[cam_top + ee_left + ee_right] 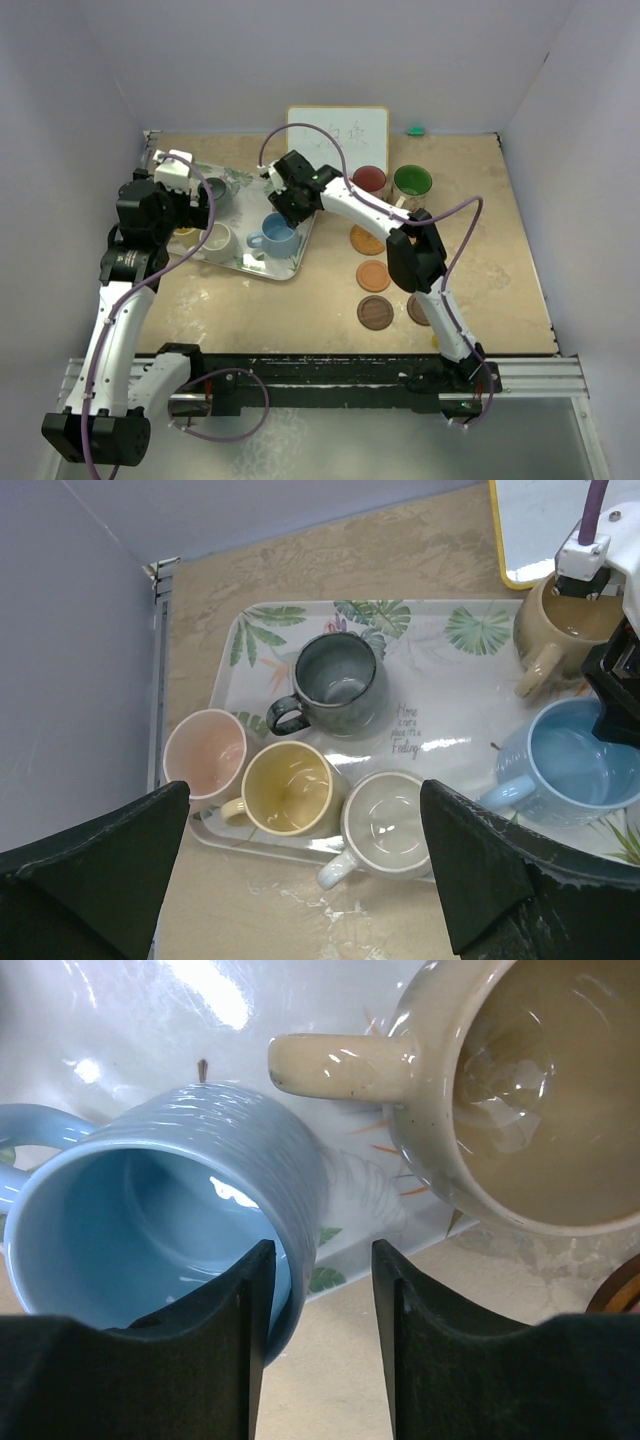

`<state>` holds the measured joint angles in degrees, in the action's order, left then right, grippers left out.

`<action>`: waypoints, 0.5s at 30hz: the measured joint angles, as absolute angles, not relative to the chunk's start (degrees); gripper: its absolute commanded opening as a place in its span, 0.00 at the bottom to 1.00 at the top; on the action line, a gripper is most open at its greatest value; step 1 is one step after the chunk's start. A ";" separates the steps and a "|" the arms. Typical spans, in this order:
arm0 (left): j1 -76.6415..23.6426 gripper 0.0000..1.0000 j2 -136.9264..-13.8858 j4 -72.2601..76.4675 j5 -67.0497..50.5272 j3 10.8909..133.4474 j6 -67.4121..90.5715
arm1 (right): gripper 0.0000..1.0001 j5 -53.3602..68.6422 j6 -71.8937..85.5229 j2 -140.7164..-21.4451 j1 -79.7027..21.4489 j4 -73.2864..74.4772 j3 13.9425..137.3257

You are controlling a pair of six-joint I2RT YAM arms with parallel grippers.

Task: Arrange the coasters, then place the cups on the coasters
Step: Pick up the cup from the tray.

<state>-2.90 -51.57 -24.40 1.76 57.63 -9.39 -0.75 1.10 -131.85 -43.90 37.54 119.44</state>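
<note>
right wrist: right pincer (318,1265) straddling blue mug (190,1150) wall, unclamped

1. Upright on the tray (240,630): grey mug (338,683), pink mug (205,752), yellow mug (287,788), white mug (385,825), blue mug (570,765), tan mug (560,625).
2. Red mug (369,180), green mug (412,181): upright near the tabletop's (480,200) far edge.
3. Orange coasters (373,275), dark brown coaster (375,312): flat, just nearer.

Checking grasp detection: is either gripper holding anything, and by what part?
Nothing gripped yet. The right gripper straddles the rim of the blue mug, one finger inside, with a gap beside the wall. The left gripper is open above the tray.
</note>
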 measured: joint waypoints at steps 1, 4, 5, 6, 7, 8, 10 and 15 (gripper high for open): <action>-2.90 0.94 -51.57 -24.38 1.72 57.41 -9.39 | 0.43 -0.73 1.19 -132.07 -43.94 37.69 119.70; -2.79 0.94 -51.53 -24.34 1.39 56.84 -9.41 | 0.40 -0.75 1.19 -132.46 -44.14 37.95 120.36; -2.72 0.94 -51.48 -24.27 1.26 56.62 -9.41 | 0.39 -0.75 1.19 -132.60 -44.27 38.15 120.57; -2.68 0.94 -51.48 -24.23 1.19 56.42 -9.41 | 0.39 -0.78 1.19 -132.79 -44.31 38.50 120.90; -2.63 0.94 -51.48 -24.25 1.13 56.34 -9.41 | 0.39 -0.78 1.19 -133.05 -44.38 38.79 121.25; -2.63 0.94 -51.48 -24.29 1.08 56.34 -9.41 | 0.38 -0.78 1.21 -133.32 -44.42 39.03 121.56; -2.63 0.94 -51.37 -24.18 0.99 56.34 -9.41 | 0.37 -0.80 1.21 -133.84 -44.56 39.20 121.99; -2.59 0.94 -50.87 -23.86 0.82 56.34 -9.41 | 0.28 -0.78 1.43 -134.98 -45.12 39.79 122.23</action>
